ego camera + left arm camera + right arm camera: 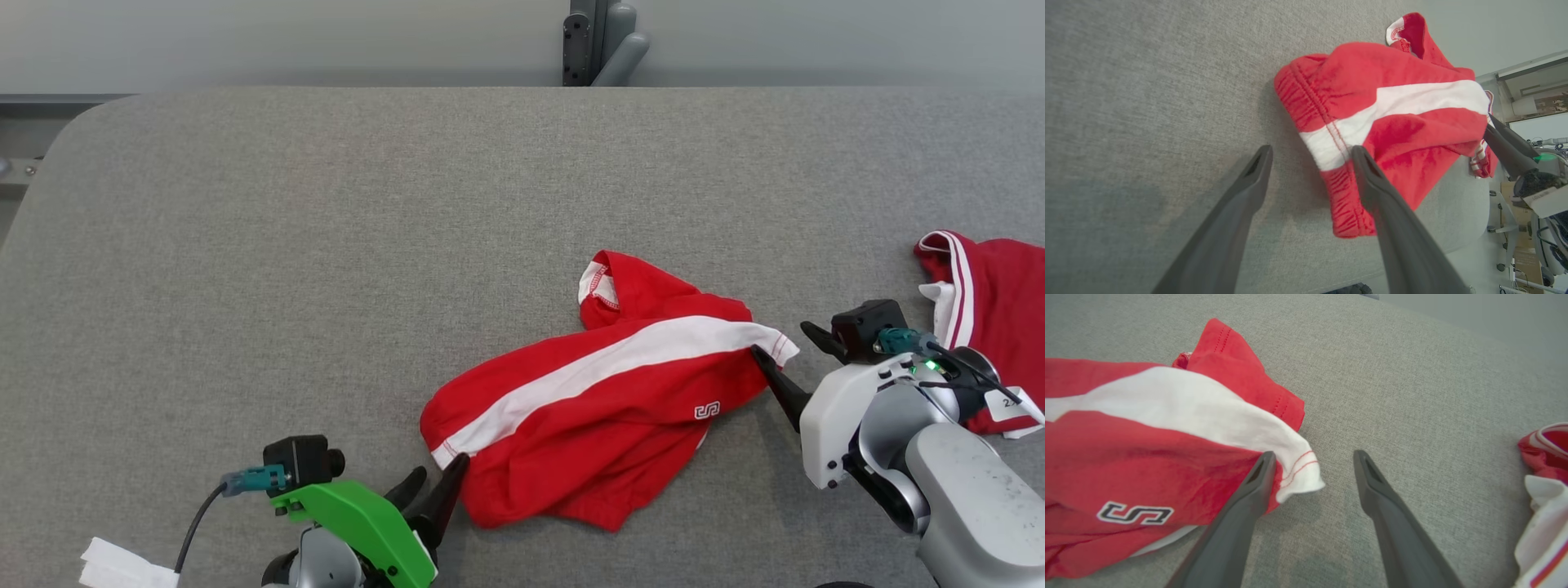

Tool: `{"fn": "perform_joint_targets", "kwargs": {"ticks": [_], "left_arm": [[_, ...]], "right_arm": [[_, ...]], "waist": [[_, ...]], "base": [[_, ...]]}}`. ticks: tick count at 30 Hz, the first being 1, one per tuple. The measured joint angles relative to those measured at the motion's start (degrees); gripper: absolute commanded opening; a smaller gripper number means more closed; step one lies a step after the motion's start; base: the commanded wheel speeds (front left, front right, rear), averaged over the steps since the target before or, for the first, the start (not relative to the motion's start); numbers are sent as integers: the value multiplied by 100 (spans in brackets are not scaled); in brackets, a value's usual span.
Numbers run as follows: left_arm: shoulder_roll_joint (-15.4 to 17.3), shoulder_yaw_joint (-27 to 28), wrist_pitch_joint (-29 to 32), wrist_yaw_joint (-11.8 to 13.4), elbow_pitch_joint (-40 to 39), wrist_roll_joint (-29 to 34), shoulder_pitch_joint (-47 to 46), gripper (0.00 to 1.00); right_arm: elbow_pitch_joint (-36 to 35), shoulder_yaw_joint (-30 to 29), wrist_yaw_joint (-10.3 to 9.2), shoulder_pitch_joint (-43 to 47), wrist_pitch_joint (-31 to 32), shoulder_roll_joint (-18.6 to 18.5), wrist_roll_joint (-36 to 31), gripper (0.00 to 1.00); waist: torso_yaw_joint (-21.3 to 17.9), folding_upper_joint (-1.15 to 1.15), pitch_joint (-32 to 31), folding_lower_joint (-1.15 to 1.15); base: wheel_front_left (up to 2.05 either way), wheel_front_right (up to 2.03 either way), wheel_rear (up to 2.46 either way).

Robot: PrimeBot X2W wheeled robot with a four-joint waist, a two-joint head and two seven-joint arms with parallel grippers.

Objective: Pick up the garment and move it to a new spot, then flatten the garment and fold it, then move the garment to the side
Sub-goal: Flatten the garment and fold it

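- A white tag is fixed to the left arm's cable. It carries no writing that I can see.
- The left gripper (441,467) is spread and holds nothing. One fingertip sits at the gathered waistband and the other stands over bare table.
- Risk: closing from here may pinch only the top layer, or miss the cloth, though the fingers straddle the band's edge.
- The garment (604,392), red shorts with a white side stripe, lies crumpled at the near middle of the table, between the two grippers.
- Risk: lifted by a single layer at either end, it would likely hang twisted and be harder to flatten.
- A logo (707,410) near the right leg hem reads as a stylised "S" in white outline.
- The right gripper (780,339) is also spread and empty, with one finger against the white hem corner.
- A second red garment (992,310) lies at the far right, partly under that arm. Risk: the arm could drag it along.
- Its white tag (1008,404) seems to start with "2"; the rest is unreadable.
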Motion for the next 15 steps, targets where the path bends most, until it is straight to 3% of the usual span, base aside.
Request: {"fn": "perform_joint_targets", "kwargs": {"ticks": [12,14,15], "left_arm": [[-25,-138,-30,46,-34,-272,-135,100],[-25,-141,-57,47,-5,-274,-171,99],[-25,-147,-57,46,3,-276,-198,87]], "right_arm": [[68,91,0,-96,-45,9,35,78],[75,111,0,-111,-45,9,36,66],[78,120,0,-117,-45,10,41,60]], "waist": [[-28,0,55,0],[-38,0,65,0],[-43,0,69,0]], "base": [[0,0,0],[0,0,0],[0,0,0]]}}
